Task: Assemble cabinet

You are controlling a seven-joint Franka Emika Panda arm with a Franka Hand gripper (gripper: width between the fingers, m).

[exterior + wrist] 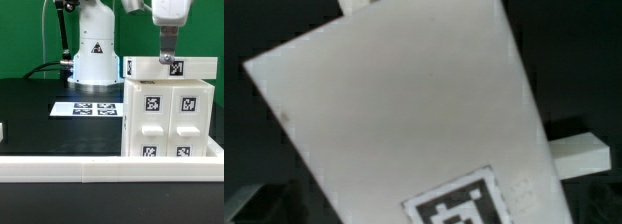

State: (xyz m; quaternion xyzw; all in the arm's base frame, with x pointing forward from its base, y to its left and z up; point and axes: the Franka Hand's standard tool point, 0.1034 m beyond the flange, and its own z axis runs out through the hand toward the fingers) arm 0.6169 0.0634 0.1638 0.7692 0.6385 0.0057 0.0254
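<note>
The white cabinet (168, 115) stands upright at the exterior view's right, its two front panels carrying marker tags and small knobs. A flat white top piece (170, 68) with a tag lies across its top, overhanging a little. My gripper (168, 55) comes straight down onto that top piece, its fingers wide apart, the near one in front of it by the tag. In the wrist view the top piece (393, 115) fills the picture, with one tag (464, 200) at the edge. My fingers show in the bottom corners, but I cannot tell whether they grip anything.
The marker board (88, 108) lies on the black table to the left of the cabinet. The white robot pedestal (92, 50) stands behind it. A white rail (90, 168) runs along the front edge, right below the cabinet. A small white piece (2, 130) sits at the far left.
</note>
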